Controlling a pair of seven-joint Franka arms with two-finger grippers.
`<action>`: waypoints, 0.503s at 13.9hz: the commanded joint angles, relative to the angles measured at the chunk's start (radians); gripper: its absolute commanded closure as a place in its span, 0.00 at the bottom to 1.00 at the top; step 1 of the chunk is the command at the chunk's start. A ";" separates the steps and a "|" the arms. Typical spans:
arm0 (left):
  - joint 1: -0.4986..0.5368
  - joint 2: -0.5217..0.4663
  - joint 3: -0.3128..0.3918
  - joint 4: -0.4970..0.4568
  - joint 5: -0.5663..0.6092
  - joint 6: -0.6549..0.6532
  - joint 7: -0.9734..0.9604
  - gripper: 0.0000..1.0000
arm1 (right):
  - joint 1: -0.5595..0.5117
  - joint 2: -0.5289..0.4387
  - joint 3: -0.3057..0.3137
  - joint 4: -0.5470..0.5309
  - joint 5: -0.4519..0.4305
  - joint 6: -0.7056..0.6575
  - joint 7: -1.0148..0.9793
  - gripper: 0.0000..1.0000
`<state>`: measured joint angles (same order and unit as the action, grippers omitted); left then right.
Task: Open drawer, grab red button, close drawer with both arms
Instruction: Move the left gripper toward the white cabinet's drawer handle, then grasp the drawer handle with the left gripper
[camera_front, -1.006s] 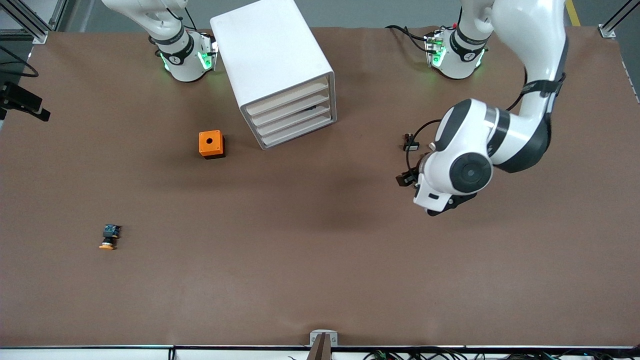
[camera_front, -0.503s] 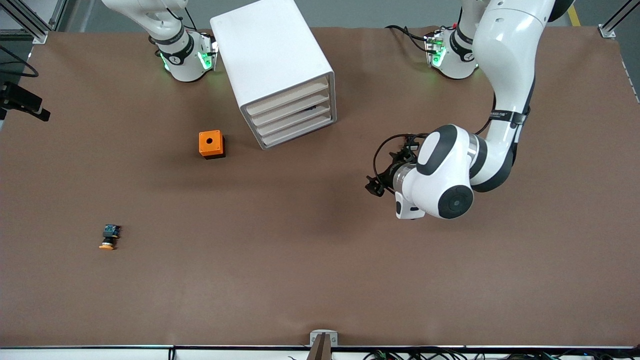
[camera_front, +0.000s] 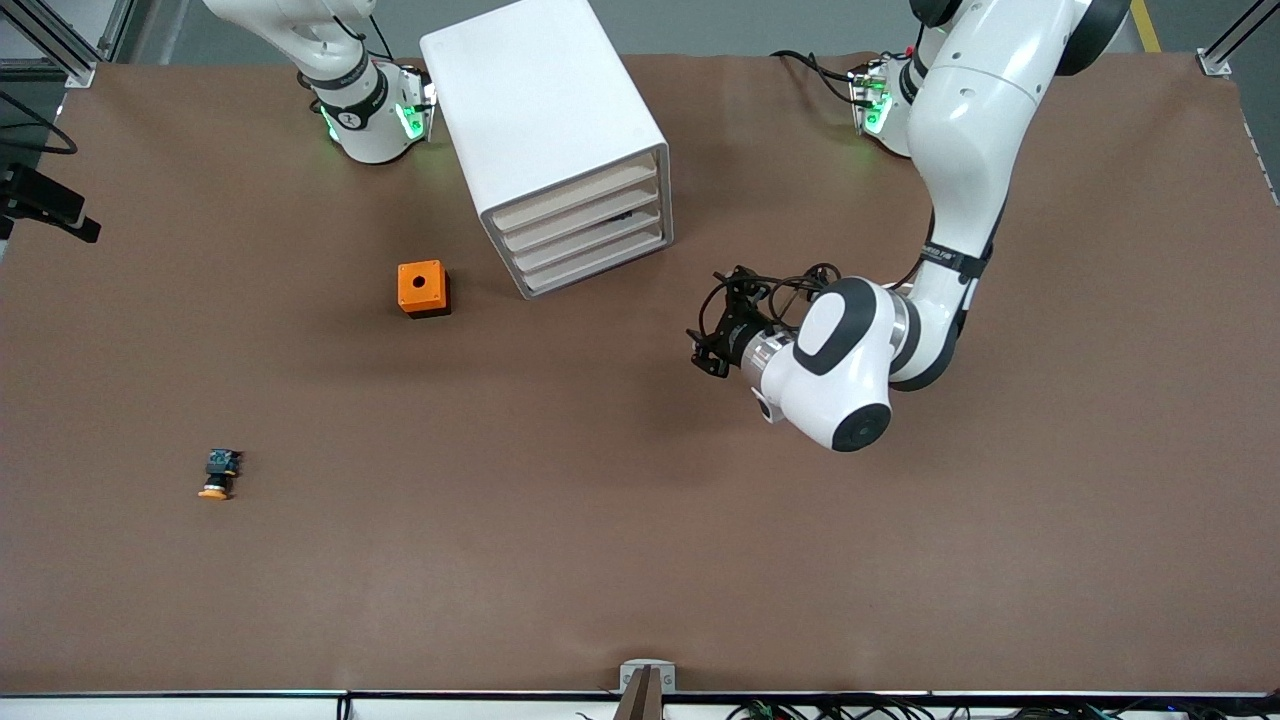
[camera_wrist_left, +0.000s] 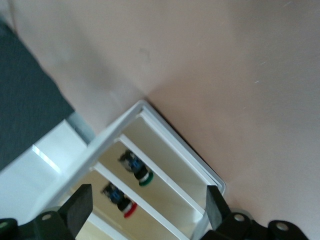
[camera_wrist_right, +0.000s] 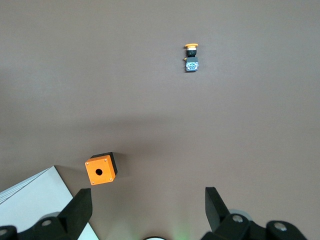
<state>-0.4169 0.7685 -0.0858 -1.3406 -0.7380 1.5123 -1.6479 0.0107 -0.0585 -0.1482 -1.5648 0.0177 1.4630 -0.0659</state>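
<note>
While the left gripper (camera_front: 712, 335) hung with its fingers (camera_wrist_left: 80, 212) spread wide and empty over bare table, a short way out from the front of the cabinet (camera_front: 545, 130), the job had by all signs not truly begun. All four drawers sat flush in the cabinet in the front view, none pulled out, so opening, grabbing and closing each remained to be done.

The right gripper (camera_wrist_right: 150, 220) waited high near its own base, jaws likewise apart and holding nothing, looking down on the orange box (camera_wrist_right: 100, 169) and the orange-capped button (camera_wrist_right: 190, 56) lying on the table well toward the right arm's end.

Through the cabinet's front, the left wrist view showed two small buttons lying on their sides on separate levels. The button (camera_wrist_left: 120, 199) wanted for the task had a round red cap and a dark body with a touch of blue, and it rested inside the drawer (camera_wrist_left: 150, 215) one level away from the one holding a green-capped button (camera_wrist_left: 136, 169). Which of the four levels that was could not be told from that view. The drawer itself looked shallow and white with a pale cream front edge, matching its neighbours. The red cap was small and smooth, so I judged it would need a careful pinch on the body.
</note>
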 joint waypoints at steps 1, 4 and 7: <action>-0.023 0.047 0.003 0.038 -0.089 -0.021 -0.120 0.00 | -0.008 -0.018 0.007 -0.014 0.001 -0.001 -0.003 0.00; -0.043 0.083 0.003 0.040 -0.165 -0.039 -0.245 0.00 | -0.008 -0.018 0.007 -0.014 0.001 -0.003 -0.003 0.00; -0.052 0.100 0.003 0.034 -0.277 -0.101 -0.288 0.01 | -0.008 -0.018 0.007 -0.014 -0.004 -0.001 -0.005 0.00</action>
<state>-0.4612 0.8458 -0.0870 -1.3335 -0.9547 1.4579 -1.8884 0.0107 -0.0585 -0.1482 -1.5648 0.0177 1.4630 -0.0660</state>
